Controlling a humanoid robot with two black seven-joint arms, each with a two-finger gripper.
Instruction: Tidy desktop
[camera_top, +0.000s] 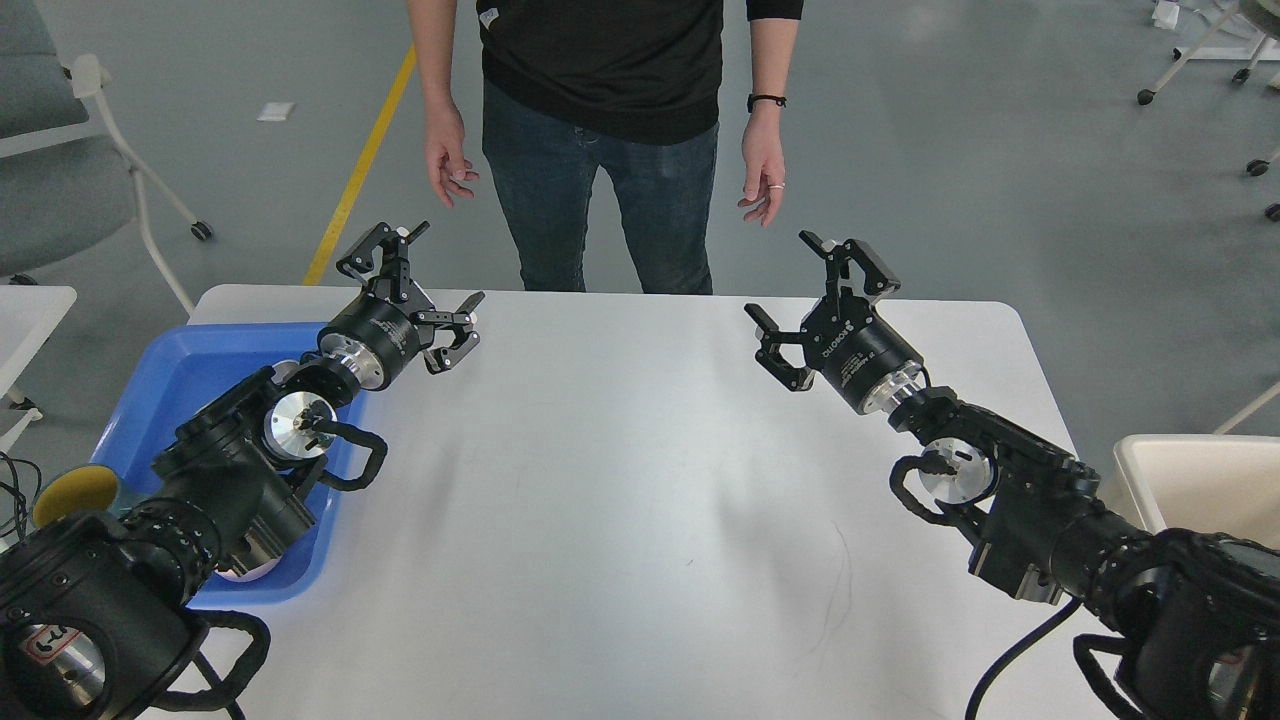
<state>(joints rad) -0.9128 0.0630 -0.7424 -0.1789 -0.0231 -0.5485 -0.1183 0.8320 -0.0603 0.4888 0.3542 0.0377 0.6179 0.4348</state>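
1. blue tray (170, 385), glossy plastic with rounded corners, sits on the left edge of the desktop (620, 500).
2. left gripper (420, 285) hangs over the tray's far corner, fingers spread, holding nothing.
3. desktop is smooth white with faint dark scratches; no loose items visible, so tidying looks done or not yet set up.
4. right gripper (805, 300) hovers over the far right, fingers spread, empty.
5. next move needs an item to pick.

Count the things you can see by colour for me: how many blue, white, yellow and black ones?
Blue: 1, the blue tray
White: 3, the desktop, the small side table, the cream bin
Yellow: 1, a round yellow thing, partly hidden
Black: 2, the left gripper and the right gripper, both open and holding nothing
Total: 7
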